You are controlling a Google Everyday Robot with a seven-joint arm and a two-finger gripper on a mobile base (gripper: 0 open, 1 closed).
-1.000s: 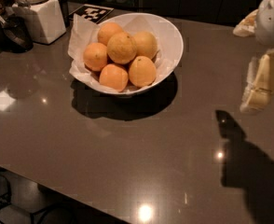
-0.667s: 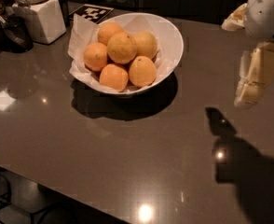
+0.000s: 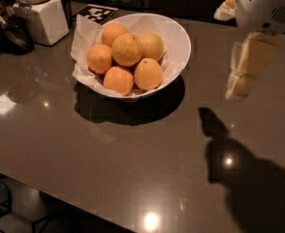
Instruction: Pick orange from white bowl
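Though dimly lit, shows first a glossy grey-brown table (image 3: pixel 84 169), filling nearly the whole view and catching small lamp glints toward six o'clock. Carries next, toward five o'clock, a broad dark shadow (image 3: pixel 244 178) of the arm, narrowing to a tip that aims at eleven. Holds at about eleven o'clock from the view's centre the white bowl (image 3: pixel 181 42), wide, round and glossy, upright on the table, with a darker patch pooled along its six o'clock side.

Places the gripper (image 3: pixel 240 89) at two o'clock, above the table, well apart from the white bowl and touching nothing: pale yellowish, pointing down beneath a rounded white housing (image 3: pixel 266 6). Cannot be made out whether spread or closed.

Sets at ten o'clock a white square canister (image 3: pixel 43 18), near the white bowl but apart from it, with a dark rounded object (image 3: pixel 16 33) just beside it at its eight o'clock. Lines the white bowl with crinkled white paper (image 3: pixel 82 38), spilling over the rim at nine o'clock. Lays a black-and-white patterned tag (image 3: pixel 101 12) flat on the table between canister and bowl.

Rests the orange (image 3: pixel 127 49) inside the white bowl, on top of the pile at its middle, dull yellowish-orange, touching its neighbours. Packs five other fruits (image 3: pixel 118 80) around it, the deepest orange at seven and nine o'clock.
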